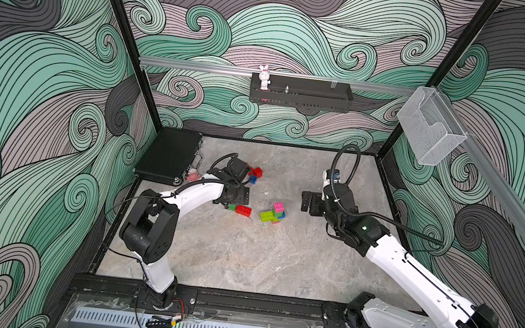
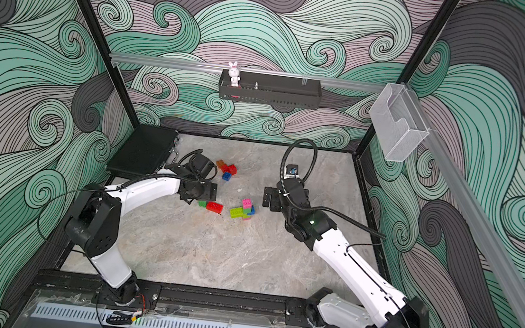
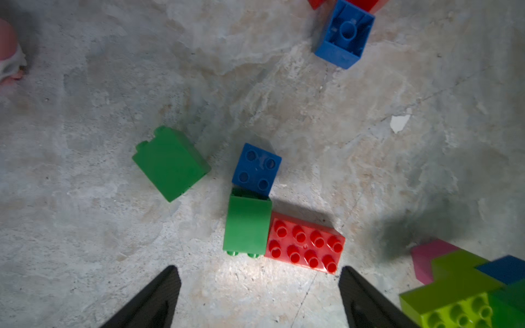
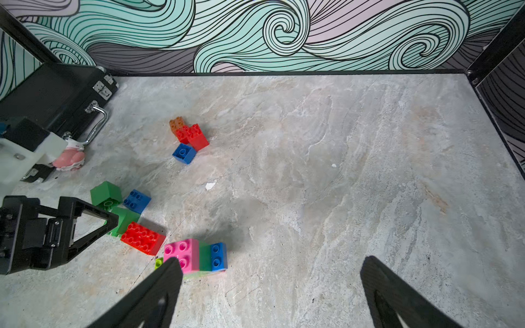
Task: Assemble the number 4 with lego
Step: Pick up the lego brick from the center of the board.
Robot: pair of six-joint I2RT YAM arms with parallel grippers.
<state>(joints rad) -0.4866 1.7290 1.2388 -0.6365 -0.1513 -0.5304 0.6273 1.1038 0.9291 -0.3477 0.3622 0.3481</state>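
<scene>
- Near the middle of the table (image 1: 243, 257): one joined lego clump (image 1: 274, 213), seen in both top views (image 2: 244, 209). It has pink on top, dark green and blue beneath, lime jutting toward the left edge and pink at the base. At least five bricks; any hidden ones can't be counted.
- Between the clump and the left edge: four loose bricks.
  - One long red brick (image 3: 305, 245) lies with eight studs up.
  - One dark green brick (image 3: 247, 224) lies on its side, touching the red one's end.
  - One small blue brick (image 3: 256, 169) sits studs up against that green one.
  - One second green brick (image 3: 170, 163) lies on its side, apart from the others.
- Toward the far edge, left of middle: a tight group.
  - One orange brick (image 4: 176, 125).
  - Red bricks (image 4: 193, 136), apparently two, touching.
  - One tipped blue brick (image 4: 184, 153), its hollow underside showing in the left wrist view.
- Left gripper (image 3: 259, 269): fingers spread, nothing between them. It hangs over the loose bricks just beside the long red brick.
- Right gripper (image 4: 271, 259): fingers spread wide, empty. It is on the right-edge side of the clump and clear of it in both top views.
</scene>
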